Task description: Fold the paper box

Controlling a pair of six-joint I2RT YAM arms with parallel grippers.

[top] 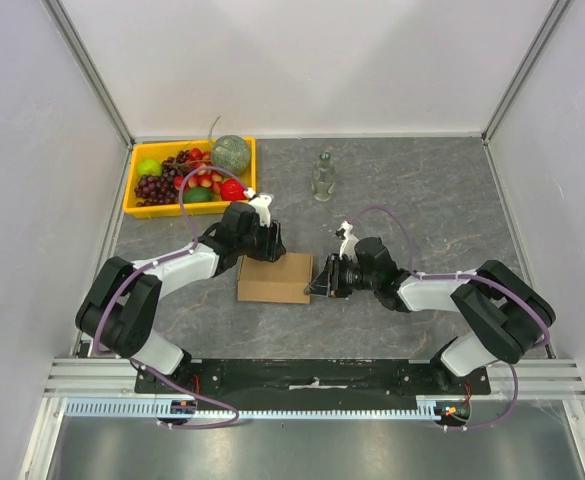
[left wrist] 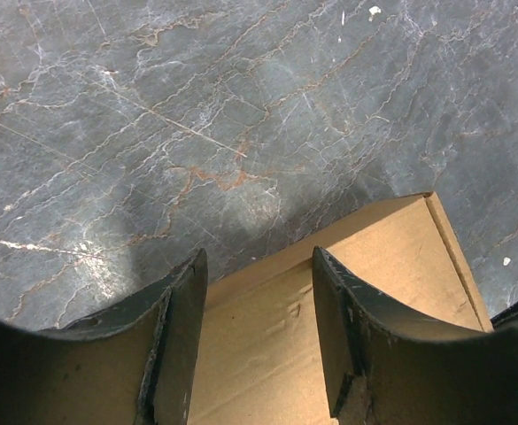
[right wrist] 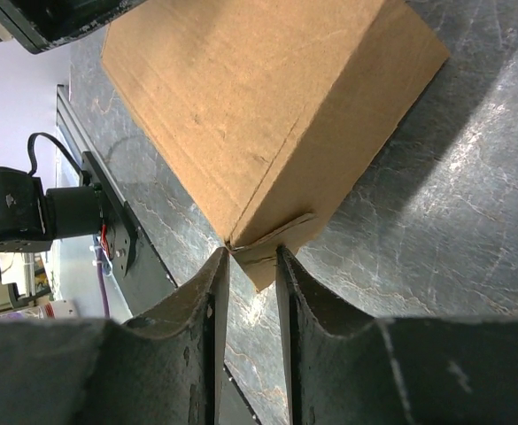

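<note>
The paper box point(top: 272, 278) is a closed brown cardboard block lying mid-table. My left gripper point(top: 270, 243) hovers over its far edge. In the left wrist view its fingers point(left wrist: 183, 310) stand apart above the box top point(left wrist: 400, 257), gripping nothing. My right gripper point(top: 317, 285) is at the box's right near corner. The right wrist view shows the box point(right wrist: 241, 97) with a small cardboard tab point(right wrist: 272, 257) poking out at that bottom corner. The right gripper point(right wrist: 251, 255) has both fingertips in front of the tab, with a narrow gap.
A yellow tray point(top: 132, 195) of fruit sits at the back left. A small glass bottle point(top: 323, 177) stands behind the box, toward the right. White walls enclose the table. A metal rail point(top: 312, 380) carries the arm bases along the near edge.
</note>
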